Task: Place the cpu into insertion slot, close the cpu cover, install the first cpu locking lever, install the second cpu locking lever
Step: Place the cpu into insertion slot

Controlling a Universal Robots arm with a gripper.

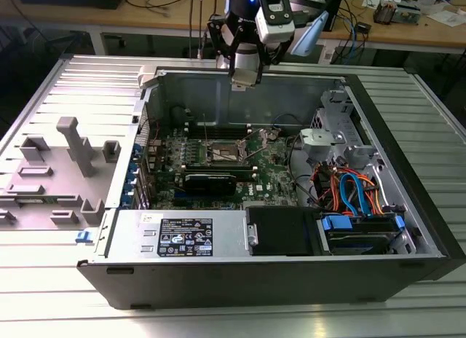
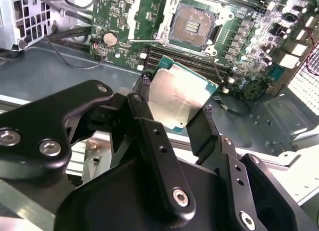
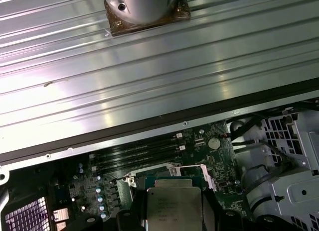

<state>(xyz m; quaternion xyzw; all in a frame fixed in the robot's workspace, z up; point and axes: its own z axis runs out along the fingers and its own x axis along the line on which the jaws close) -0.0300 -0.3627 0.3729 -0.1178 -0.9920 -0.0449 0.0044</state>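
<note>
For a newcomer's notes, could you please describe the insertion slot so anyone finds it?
Look inside the open computer case, on the green motherboard. The insertion slot is square, dark-centred and silver-rimmed, unlike the long black memory slots beside it.

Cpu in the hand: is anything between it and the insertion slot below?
Nothing visible does. The hand holds the cpu above the motherboard, and in the second wrist view the insertion slot shows its dark centre bare and uncovered.

Cpu (image 2: 180, 94) dull silver top, green rim; gripper (image 2: 176, 96) black; motherboard (image 2: 117, 17) green; cables (image 1: 351, 192) orange, blue.
</note>
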